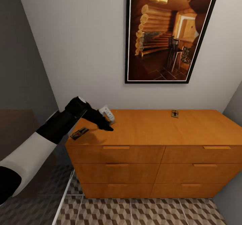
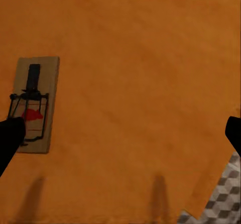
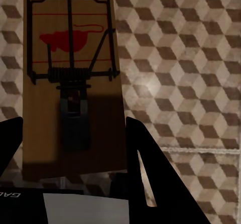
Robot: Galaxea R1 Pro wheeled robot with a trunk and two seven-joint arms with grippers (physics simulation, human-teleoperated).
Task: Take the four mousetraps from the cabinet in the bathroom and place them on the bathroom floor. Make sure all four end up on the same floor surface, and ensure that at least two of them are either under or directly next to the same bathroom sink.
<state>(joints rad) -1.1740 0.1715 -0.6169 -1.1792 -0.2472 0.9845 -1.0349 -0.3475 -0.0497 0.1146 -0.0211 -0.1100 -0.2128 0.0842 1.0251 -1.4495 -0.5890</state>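
Observation:
Three mousetraps lie on top of the orange-brown cabinet (image 1: 188,131): one mousetrap (image 1: 79,133) at its left front corner, another mousetrap (image 1: 174,113) near the back wall, a third mostly hidden by my left gripper. My left gripper (image 1: 107,127) hovers low over the cabinet's left end, just right of the corner trap. In the left wrist view this gripper (image 2: 120,136) is open, with the mousetrap (image 2: 34,103) beside one fingertip (image 2: 10,141), not between the fingers. My right gripper (image 3: 75,148) is shut on a fourth mousetrap (image 3: 70,83), held above the cube-patterned bathroom floor (image 3: 191,83).
A large framed picture (image 1: 168,33) hangs on the wall above the cabinet. Cube-patterned floor tiles (image 1: 134,211) run in front of the drawers. A pale upright edge (image 1: 64,198) separates darker grey tiles at the left. Walls close in on both sides.

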